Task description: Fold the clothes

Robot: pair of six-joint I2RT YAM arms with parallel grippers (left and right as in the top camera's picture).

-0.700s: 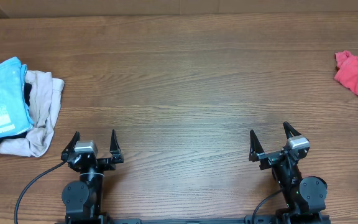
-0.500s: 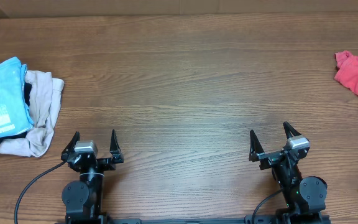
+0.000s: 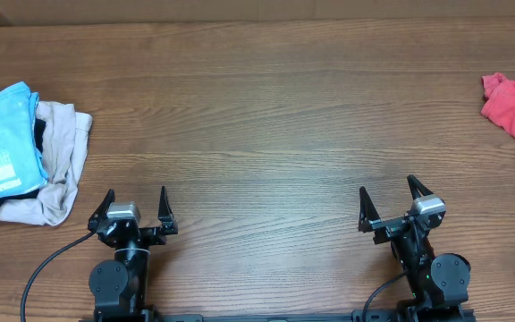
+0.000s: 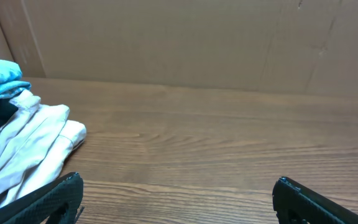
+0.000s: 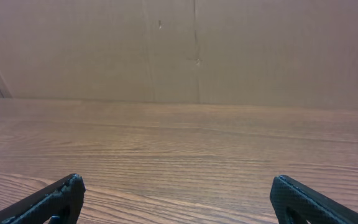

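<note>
Coral-red T-shirt (image 3: 510, 105) lies crumpled at the right edge of the desk (image 3: 257, 116), mostly cut off by the frame. What shows runs as a long strip from far to near along that edge, so the long axis looks roughly front-to-back. A rounded lobe at the far end points left, possibly a sleeve or shoulder; collar, hem and lettering not visible, so facing cannot be told. Judged light, limp and non-slip knit: it will drape and drag on the wood rather than slide stiffly, nothing fragile. Best pinched at a seam edge or two corners, one per arm, and pulled flat to mid-desk before any fold. At the opposite left edge, a light blue tee (image 3: 3, 148) with white print sits on top of a beige garment (image 3: 65, 170), something dark tucked between them; the pile is folded, slightly tilted, no clear axis. Same soft handling expected, and lifting the top layer may bring the lower one with it. Left fingers (image 3: 163, 210) spread wide and empty, near the beige garment but not touching. Right fingers (image 3: 363, 207) likewise wide apart, holding nothing, well apart from the red shirt. Both wrist views show bare wood between the tips.
</note>
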